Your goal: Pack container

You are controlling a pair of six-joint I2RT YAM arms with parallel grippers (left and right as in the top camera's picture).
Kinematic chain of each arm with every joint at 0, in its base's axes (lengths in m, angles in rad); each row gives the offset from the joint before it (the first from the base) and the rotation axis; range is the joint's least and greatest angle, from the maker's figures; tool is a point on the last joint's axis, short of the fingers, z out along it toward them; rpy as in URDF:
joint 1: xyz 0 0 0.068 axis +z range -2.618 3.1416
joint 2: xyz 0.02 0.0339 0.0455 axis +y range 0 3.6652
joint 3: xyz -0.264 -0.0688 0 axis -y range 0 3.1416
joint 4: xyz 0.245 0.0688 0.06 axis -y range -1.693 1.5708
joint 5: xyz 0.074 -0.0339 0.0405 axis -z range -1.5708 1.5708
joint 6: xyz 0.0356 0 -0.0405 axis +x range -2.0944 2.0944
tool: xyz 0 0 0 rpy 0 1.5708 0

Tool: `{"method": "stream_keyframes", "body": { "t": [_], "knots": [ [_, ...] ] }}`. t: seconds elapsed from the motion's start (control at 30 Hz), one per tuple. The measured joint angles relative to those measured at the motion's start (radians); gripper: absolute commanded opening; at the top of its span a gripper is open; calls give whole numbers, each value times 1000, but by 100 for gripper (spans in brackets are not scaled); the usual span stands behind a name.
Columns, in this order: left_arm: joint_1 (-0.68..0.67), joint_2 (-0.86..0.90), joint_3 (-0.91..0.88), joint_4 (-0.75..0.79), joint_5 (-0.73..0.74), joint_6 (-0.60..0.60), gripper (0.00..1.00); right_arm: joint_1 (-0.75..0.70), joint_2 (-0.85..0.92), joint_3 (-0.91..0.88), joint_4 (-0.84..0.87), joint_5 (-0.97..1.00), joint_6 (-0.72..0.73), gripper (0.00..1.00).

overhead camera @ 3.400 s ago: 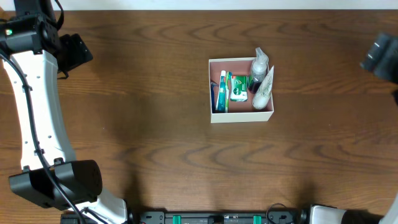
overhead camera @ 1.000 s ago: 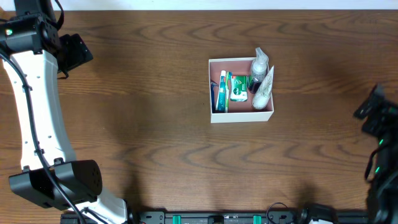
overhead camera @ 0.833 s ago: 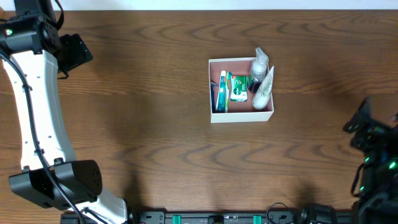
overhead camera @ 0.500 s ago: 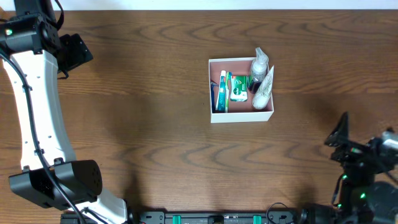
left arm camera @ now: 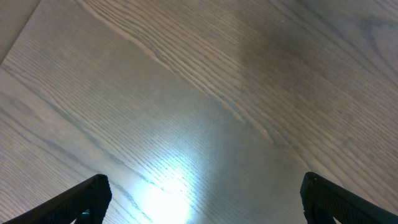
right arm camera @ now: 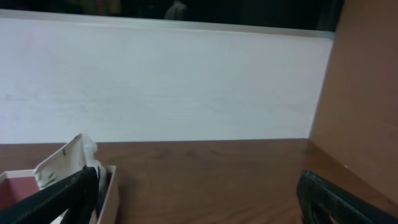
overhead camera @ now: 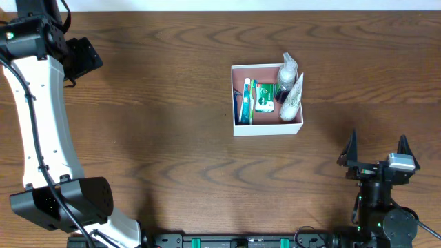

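container (overhead camera: pixel 267 129), green packet (overhead camera: pixel 264 102) inside, print illegible

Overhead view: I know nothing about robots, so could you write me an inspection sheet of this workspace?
Surface: brown wooden table.
Job's things: container holds a toothbrush, a green-and-white packet and a white pouch.
Clutter: nothing seen.
Grippers: left gripper open, empty; right gripper open, empty, apart from the container.
Cables: black cable along the left arm.
Surroundings: white wall behind the table.

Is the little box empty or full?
Not empty. The container holds a toothbrush, a green packet and two pale pouches.
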Motion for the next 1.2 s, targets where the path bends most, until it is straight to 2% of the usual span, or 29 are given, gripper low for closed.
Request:
{"method": "stream_keyframes", "body": {
  "t": [0.43,0.9,1.2],
  "knots": [
    [0,0,0,0,0,0,98,76,-2,-50,39,61,-13,99],
    [0,0,0,0,0,0,98,76,-4,-211,222,70,-13,99],
    [0,0,0,0,0,0,98,76,-4,-232,175,57,-13,99]
  ]
}}
